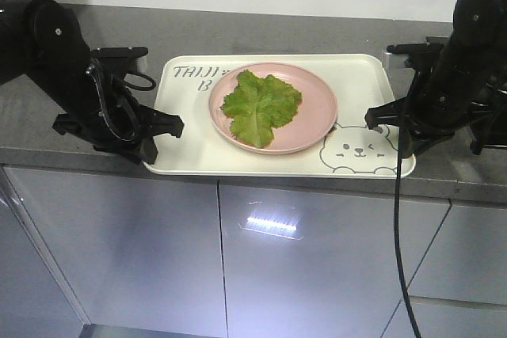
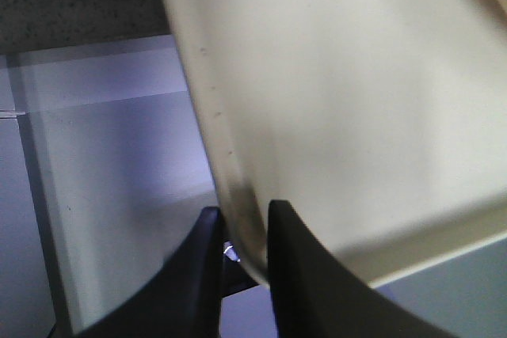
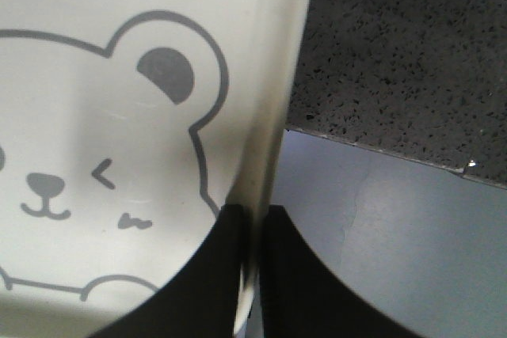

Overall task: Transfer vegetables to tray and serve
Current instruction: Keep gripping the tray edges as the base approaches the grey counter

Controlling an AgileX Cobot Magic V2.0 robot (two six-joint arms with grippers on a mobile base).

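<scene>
- at the near edge of the counter (image 1: 238, 33), above the grey cabinet fronts (image 1: 317, 259), the tray (image 1: 277, 170) sits with its front rim jutting a little over the lip; both wrist views show cabinet face beneath the tray's near corners.
- the left gripper (image 1: 176, 126) has its two fingers closed narrow on the tray's left rim near the front corner; in the left wrist view the rim (image 2: 333, 100) runs down between the two black fingers, the left gripper (image 2: 238, 219) pinching it.
- the right gripper (image 1: 372, 116) does the same on the right rim, just beside the bear face (image 1: 358, 150); in the right wrist view the right gripper (image 3: 252, 215) clamps the tray (image 3: 158, 5) edge between its tips.
- both arms reach in low from the sides, forearms angled down toward the tray, roughly mirrored.
- further in, the pink plate (image 1: 321, 108) rests on the middle of the tray, and the lettuce leaf (image 1: 260, 107) lies flat in the plate, inside its rim.
- judged from this, the transfer half looks done: the vegetable is on the tray, by way of the plate. the serving half is left, and the two-sided grip suggests the carry is in hand.
- i cannot tell whether the tray is lifted off the counter or resting on it.
</scene>
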